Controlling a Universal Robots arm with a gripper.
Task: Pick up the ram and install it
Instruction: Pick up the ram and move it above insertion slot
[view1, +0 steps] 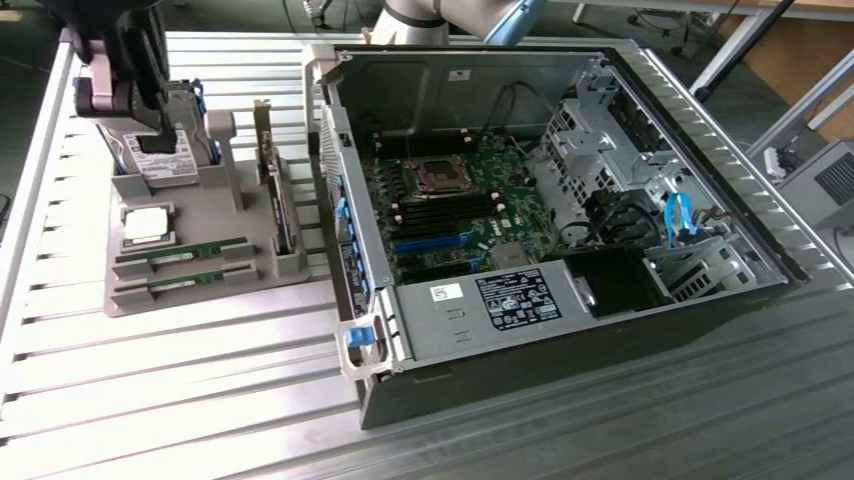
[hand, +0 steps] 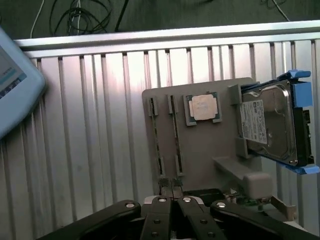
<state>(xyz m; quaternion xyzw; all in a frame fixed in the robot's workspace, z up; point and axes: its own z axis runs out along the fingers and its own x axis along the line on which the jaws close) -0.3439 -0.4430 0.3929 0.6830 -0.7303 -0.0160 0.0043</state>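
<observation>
Two green ram sticks (view1: 184, 251) (view1: 184, 280) lie on edge in slots of a grey holder (view1: 200, 215) at the exterior view's left. In the wrist view these ram sticks (hand: 156, 137) (hand: 175, 137) appear as two thin dark strips on the holder (hand: 220, 155). My gripper (view1: 155, 118) hangs high above the holder, in line with the sticks and apart from the hard drive. Seen from the wrist, the gripper (hand: 172, 192) is shut, fingertips together, with nothing between them.
The holder also carries a silver CPU (hand: 203, 107), a hard drive in a blue bracket (hand: 267, 122) and an upright expansion card (view1: 274, 190). An open computer case (view1: 441, 80) with its motherboard (view1: 447, 195) lies to the exterior view's right. The table is ribbed metal (view1: 174, 390).
</observation>
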